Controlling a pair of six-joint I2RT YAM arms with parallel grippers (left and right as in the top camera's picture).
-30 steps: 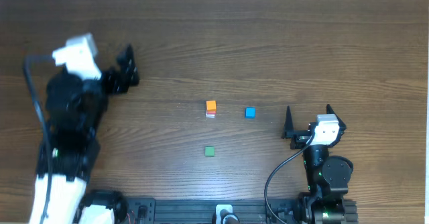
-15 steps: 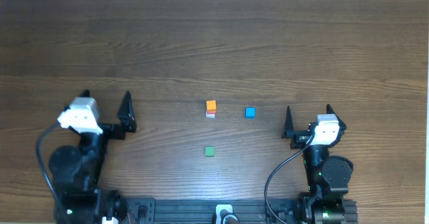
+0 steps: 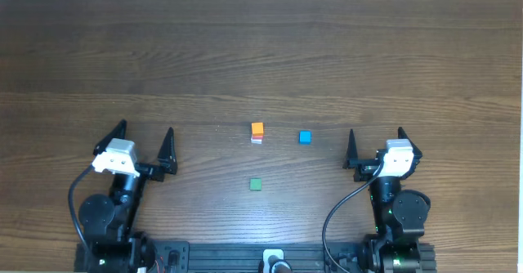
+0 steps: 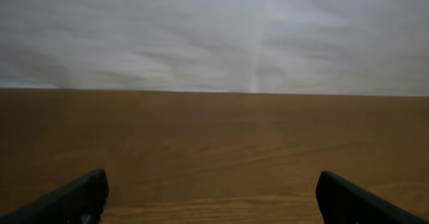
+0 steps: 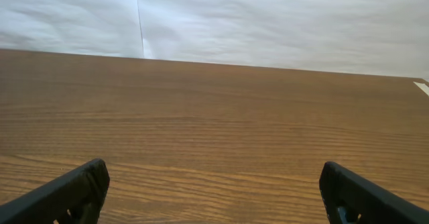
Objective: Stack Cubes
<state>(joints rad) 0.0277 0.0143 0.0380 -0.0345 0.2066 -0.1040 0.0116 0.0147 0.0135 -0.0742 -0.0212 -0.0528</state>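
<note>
Looking down from the overhead camera, I have a small orange cube (image 3: 257,128) that appears to be stacked on a small red cube and a small white cube (image 3: 257,140) near the middle of the brown wood-grain table (image 3: 261,36). Only thin slivers of the red and white ones show past the orange one's edge, so I cannot tell how squarely the three line up. A small blue cube (image 3: 305,136) lies on the wood to the right of that stack, near it but apart. A small green cube (image 3: 255,185) lies alone, closer to the arm bases than the stack and roughly in line with it.

The left gripper (image 3: 145,140) is well apart from all the cubes, off to their left, and its two dark fingers are spread wide with nothing between them. The right gripper (image 3: 376,142) is spread just as wide and also holds nothing. It is to the right of the blue cube, which is the nearest cube to it, with bare wood between them.

From the left wrist camera, the left gripper (image 4: 211,184) shows as two dark fingertips cut off at the frame's corners, with wood running to a pale wall (image 4: 214,29). The right wrist camera shows the right gripper (image 5: 214,177) the same way, fingertips cropped and far apart.
</note>
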